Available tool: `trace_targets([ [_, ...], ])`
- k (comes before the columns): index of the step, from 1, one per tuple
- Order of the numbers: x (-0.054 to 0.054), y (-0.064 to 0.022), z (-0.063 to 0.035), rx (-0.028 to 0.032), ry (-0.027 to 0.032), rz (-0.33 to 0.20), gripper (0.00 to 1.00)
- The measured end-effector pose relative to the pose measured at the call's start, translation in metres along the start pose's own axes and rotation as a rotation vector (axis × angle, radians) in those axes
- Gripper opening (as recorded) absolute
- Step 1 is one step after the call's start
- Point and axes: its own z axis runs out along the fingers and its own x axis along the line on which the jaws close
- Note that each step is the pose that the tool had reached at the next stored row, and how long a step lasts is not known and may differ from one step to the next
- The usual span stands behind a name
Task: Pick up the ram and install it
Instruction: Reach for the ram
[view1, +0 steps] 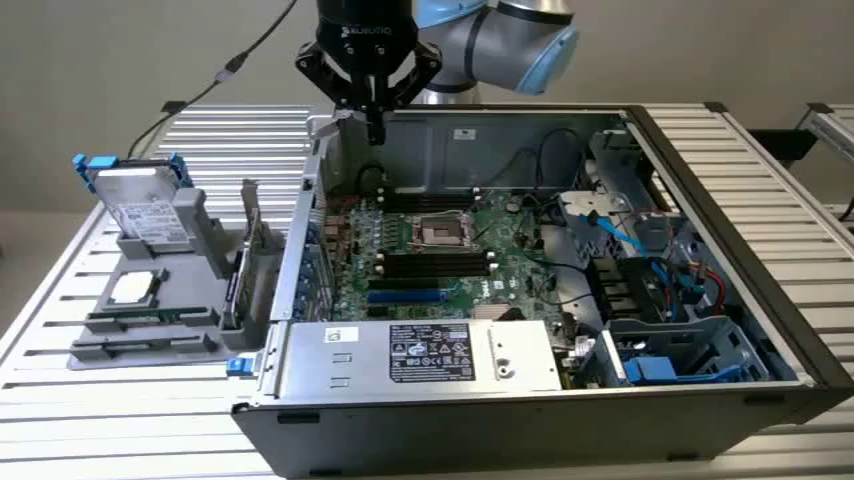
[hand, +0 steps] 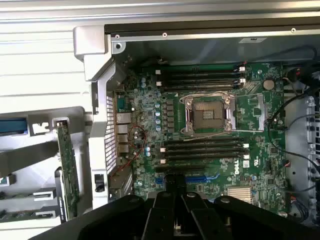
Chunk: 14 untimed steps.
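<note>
Fingers (view1: 375, 122) hang clenched together with nothing between them, over the inside of the open computer case (view1: 534, 430), pointing down toward the motherboard (view1: 507, 240). The ram (view1: 140, 319) is well apart from them, on the exterior view's left. It is a long, narrow, thin green strip lying lengthwise in the low front step of the gray holder (view1: 200, 255), which stands on the slatted tabletop (view1: 80, 420) just beside the case. Its chips are too small to make out. Behind it on the same holder sit a square silver processor (view1: 130, 288) and, higher up, an upright hard drive (view1: 140, 205) with blue rails. A taller green expansion card (view1: 248, 262) stands on edge between the holder and the case. In the wrist view the closed fingers (hand: 169, 195) hover above the board's black memory slots (hand: 205, 149), and the processor socket (hand: 207, 114) lies between two banks of slots.
</note>
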Motion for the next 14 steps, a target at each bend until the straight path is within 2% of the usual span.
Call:
trace_targets([
  [7, 0.001, -0.0001, 0.0000, -0.0002, -0.0002, 0.000, 0.10],
  [11, 0.018, -0.0009, -0.0003, 0.0002, 0.0028, 0.000, 0.10],
  [14, 0.032, -0.0015, 0.0000, 0.0002, 0.0030, 0.000, 0.10],
])
